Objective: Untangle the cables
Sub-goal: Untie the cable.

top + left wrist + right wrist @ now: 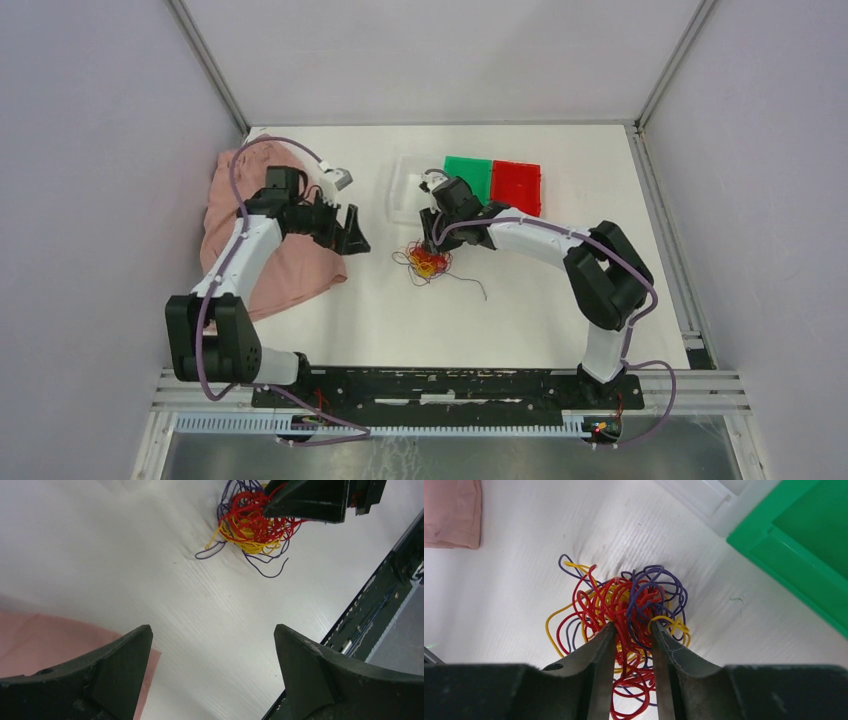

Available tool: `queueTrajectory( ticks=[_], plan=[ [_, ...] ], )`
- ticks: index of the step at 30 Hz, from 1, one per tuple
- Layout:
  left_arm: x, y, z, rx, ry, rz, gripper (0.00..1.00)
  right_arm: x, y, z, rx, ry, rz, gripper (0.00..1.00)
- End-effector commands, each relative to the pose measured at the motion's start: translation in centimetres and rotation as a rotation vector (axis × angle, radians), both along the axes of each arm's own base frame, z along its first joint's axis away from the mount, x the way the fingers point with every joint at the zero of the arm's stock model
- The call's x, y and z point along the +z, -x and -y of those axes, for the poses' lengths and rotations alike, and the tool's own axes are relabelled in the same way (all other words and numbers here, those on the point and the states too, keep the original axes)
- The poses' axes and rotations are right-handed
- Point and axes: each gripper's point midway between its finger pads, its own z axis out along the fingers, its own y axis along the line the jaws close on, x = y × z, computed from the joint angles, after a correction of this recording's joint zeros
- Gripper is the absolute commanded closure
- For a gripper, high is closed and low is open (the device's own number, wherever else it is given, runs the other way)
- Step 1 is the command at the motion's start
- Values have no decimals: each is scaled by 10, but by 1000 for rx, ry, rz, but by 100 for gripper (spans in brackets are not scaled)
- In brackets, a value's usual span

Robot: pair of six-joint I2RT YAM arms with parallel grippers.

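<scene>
The cables (428, 262) are one tangle of thin red, yellow and dark blue wires lying on the white table near its middle. They also show in the left wrist view (252, 522) and the right wrist view (624, 600). My right gripper (432, 240) is pushed down into the tangle (634, 625). Its jaws stand a narrow gap apart with loose wires between them, and table shows through the gap. My left gripper (350, 236) is wide open and empty (212, 627), left of the tangle and apart from it.
A pink cloth (270, 250) lies under the left arm. A clear container (410, 185), a green tray (468, 175) and a red tray (517, 185) stand behind the tangle. A black rail (450, 385) runs along the near edge.
</scene>
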Motion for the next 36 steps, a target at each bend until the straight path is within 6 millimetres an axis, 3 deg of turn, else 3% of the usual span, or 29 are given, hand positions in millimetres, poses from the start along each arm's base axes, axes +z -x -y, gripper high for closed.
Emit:
queueTrajectory(
  ticks=[1,7,12,17,21,24,30,36],
  plan=[
    [-30,9,27,-168,-95,-14,3,18,4,13,-47,-21,44,65],
    [-64,8,60,-294,-162,-73,15,2,10,41,-123,66,32,68],
    [-77,-8,74,-342,-175,-72,23,1,16,42,-119,45,15,68],
    [-64,-29,87,-377,-137,9,26,4,12,41,-109,43,15,67],
    [-42,-45,100,-393,-79,155,21,6,8,42,-117,27,5,66],
    [-35,-48,109,-415,-37,205,21,6,4,41,-128,4,-15,66],
    [-46,-48,117,-455,3,179,31,6,2,40,-127,-22,-31,67],
    [-32,-42,134,-528,99,193,34,8,3,38,-115,-36,-32,67]
  ],
)
